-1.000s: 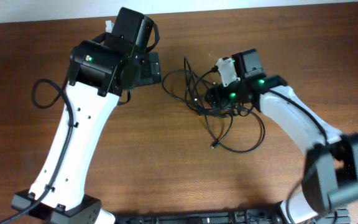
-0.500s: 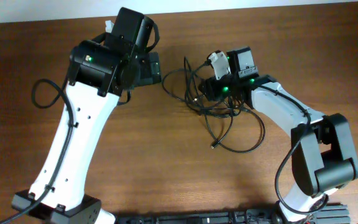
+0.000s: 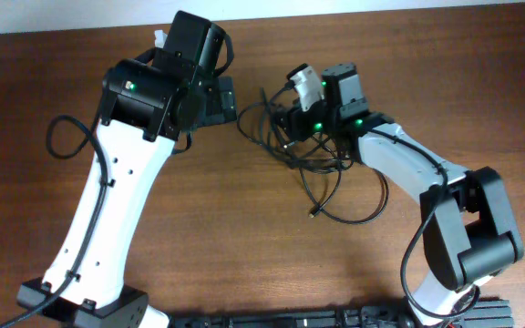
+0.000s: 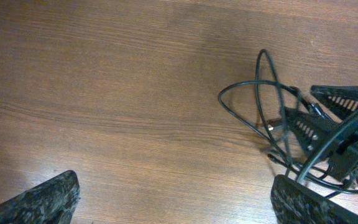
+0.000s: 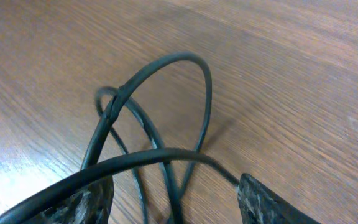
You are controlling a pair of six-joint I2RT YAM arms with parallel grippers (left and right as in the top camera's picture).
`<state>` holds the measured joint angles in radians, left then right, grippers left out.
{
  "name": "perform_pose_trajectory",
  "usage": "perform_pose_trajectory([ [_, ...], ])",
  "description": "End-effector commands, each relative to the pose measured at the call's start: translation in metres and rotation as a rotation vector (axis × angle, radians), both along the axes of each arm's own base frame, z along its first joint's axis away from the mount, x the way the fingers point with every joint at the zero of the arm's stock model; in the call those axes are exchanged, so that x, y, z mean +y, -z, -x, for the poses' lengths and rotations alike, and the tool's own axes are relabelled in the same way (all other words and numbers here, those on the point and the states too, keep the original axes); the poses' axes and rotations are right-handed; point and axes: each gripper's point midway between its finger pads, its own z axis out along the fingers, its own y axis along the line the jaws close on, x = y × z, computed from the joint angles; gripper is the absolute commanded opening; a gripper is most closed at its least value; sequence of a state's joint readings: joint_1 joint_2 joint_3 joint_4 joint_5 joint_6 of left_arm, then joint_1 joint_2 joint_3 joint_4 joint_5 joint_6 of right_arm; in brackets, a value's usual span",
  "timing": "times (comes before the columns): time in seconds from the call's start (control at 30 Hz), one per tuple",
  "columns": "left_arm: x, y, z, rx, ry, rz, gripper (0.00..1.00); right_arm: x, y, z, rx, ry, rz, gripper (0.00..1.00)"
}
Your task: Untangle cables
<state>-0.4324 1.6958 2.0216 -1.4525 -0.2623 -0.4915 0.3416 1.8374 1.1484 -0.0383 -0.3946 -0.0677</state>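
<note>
- Cables [image 3: 315,165] lie in 1 tangled bunch on the wooden table [image 3: 244,264], right of center in the overhead view, several thin black loops crossing each other.
- 1 strand runs out of the bunch toward the robot's base and ends in a small plug [image 3: 313,214], with a wide loose loop [image 3: 372,208] lying flat beside it.
- Right gripper [image 3: 285,120] sits over the far part of the bunch, pointing toward the left arm.
- Right wrist view: the 2 fingers [image 5: 272,202] stand apart, and a cable strand [image 5: 160,154] passes across the gap between them; the gap is much wider than the strand, so nothing is pinched.
- Same view: an arched loop [image 5: 178,57] stands up off the table just ahead of the fingers, with 2 more strands crossing under it.
- Left gripper [image 3: 219,100] is near the bunch but apart from it, on its left.
- Left wrist view: jaws spread wide, fingers [image 4: 48,199] at the bottom corners, only bare table between them.
- Same view shows the cable loops [image 4: 258,83] at right with the right gripper's fingers [image 4: 337,99] among them.
</note>
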Motion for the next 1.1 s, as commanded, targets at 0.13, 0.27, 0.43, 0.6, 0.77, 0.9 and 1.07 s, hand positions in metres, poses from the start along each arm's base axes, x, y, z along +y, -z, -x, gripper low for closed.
perform_pose_trajectory([
  [0.13,0.003,-0.011,0.001,-0.032,-0.014,0.012,0.99,0.017,0.014,-0.001,-0.01,-0.021,0.023,0.55],
  [0.27,0.003,-0.011,0.001,-0.032,-0.014,0.012,0.99,0.017,0.025,0.0,0.012,-0.024,0.03,0.49],
  [0.43,0.003,-0.011,0.001,-0.032,-0.014,0.012,0.99,0.017,0.024,-0.001,0.004,-0.024,0.026,0.49],
  [0.6,0.003,-0.011,0.001,-0.032,-0.014,0.012,0.99,0.018,0.017,-0.004,-0.012,-0.025,0.009,0.04],
  [0.77,0.003,-0.011,0.001,-0.032,-0.014,0.012,0.99,-0.003,-0.008,0.003,0.001,0.009,0.015,0.04],
  [0.9,0.003,-0.011,0.001,-0.032,-0.014,0.012,0.99,-0.041,-0.047,0.008,-0.012,0.091,0.027,0.04],
  [1.07,0.003,-0.011,0.001,-0.033,-0.015,0.012,0.99,-0.109,-0.112,0.025,-0.093,0.273,0.075,0.04],
])
